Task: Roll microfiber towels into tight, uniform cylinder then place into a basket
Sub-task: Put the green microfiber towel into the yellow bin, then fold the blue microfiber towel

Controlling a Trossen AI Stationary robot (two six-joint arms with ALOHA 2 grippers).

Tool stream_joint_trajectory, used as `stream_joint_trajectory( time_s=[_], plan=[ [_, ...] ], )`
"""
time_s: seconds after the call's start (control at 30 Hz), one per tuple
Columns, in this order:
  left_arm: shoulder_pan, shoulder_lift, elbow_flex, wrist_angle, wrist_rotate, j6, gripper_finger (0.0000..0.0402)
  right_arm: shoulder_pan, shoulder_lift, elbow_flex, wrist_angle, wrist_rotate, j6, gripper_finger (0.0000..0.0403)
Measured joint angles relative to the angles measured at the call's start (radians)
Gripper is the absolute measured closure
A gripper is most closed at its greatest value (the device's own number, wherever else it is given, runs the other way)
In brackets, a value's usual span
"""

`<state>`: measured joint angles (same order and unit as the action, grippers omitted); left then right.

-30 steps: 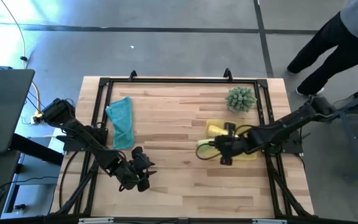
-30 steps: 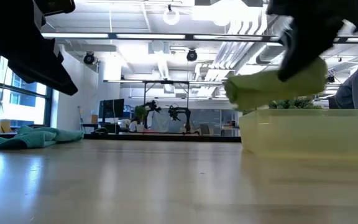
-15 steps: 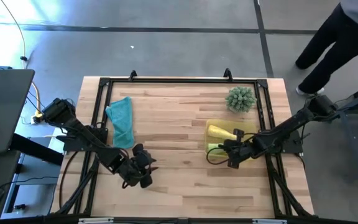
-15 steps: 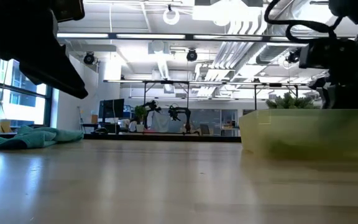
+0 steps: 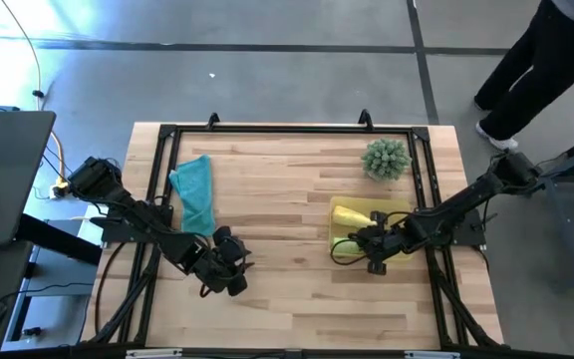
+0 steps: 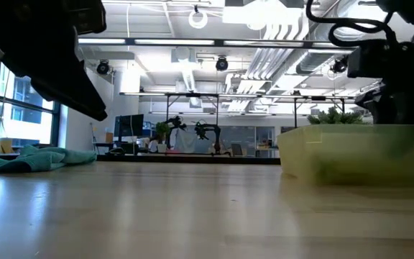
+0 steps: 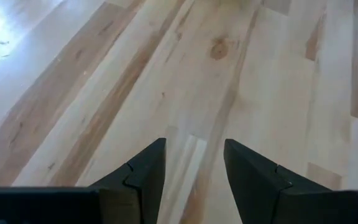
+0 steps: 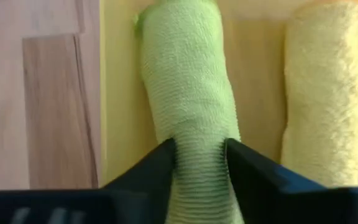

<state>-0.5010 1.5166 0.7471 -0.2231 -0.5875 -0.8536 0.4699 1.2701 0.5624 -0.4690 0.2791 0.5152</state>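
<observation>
Was a big open workspace with a grey polished concrete floor (image 5: 267, 60), ceiling full of white ducts (image 6: 279, 43) and round lamps (image 6: 198, 18), windows (image 6: 13, 108) glowing on one side. Had a black-framed light wood table (image 5: 287, 289) in the middle, dark desk (image 5: 3, 175) beside it, yellow cable (image 5: 23, 35) trailing across the floor. Also caught a person's dark trouser legs (image 5: 526, 70) at the far corner.

My jaws (image 8: 199, 168) straddle the rolled lime green towel (image 8: 188, 87), their dark tips at its sides; whether they still press it I can't quite tell. It lies in the yellow basket (image 8: 120, 99) beside the rolled yellow towel (image 8: 325, 93). Wooden desk (image 8: 39, 93) alongside.
</observation>
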Motion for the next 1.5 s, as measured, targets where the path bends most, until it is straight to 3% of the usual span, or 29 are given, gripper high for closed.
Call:
stream_joint_trajectory(
  time_s=[0.17,0.4,0.57,0.7,0.83,1.17,1.3,1.5],
  plan=[
    [0.039,0.000,0.000,-0.037,0.000,-0.005,0.0250,-0.029,0.000,0.120,-0.178,-0.031,0.000,0.0198],
    [0.125,0.000,0.000,-0.200,0.010,-0.041,0.0250,-0.038,0.000,0.349,-0.377,0.041,-0.067,0.0180],
    [0.210,-0.016,0.001,-0.466,0.072,-0.131,0.0250,-0.038,-0.001,0.464,-0.378,0.046,-0.129,0.0179],
    [0.280,-0.028,0.002,-0.766,0.090,-0.291,0.0250,-0.038,-0.001,0.517,-0.378,0.067,-0.143,0.0179],
    [0.340,-0.026,0.001,-0.954,0.112,-0.432,0.0250,-0.039,-0.001,0.531,-0.365,0.057,-0.176,0.0179],
    [0.406,-0.025,-0.079,-0.839,0.243,-0.425,0.0250,-0.039,-0.001,0.531,-0.358,0.038,-0.176,0.0179],
    [0.402,-0.025,-0.098,-0.717,0.295,-0.392,0.0250,-0.039,0.000,0.531,-0.358,0.034,-0.177,0.0179],
    [0.360,-0.029,-0.101,-0.503,0.294,-0.402,0.0250,-0.039,0.000,0.531,-0.358,0.032,-0.177,0.0179]
  ],
)
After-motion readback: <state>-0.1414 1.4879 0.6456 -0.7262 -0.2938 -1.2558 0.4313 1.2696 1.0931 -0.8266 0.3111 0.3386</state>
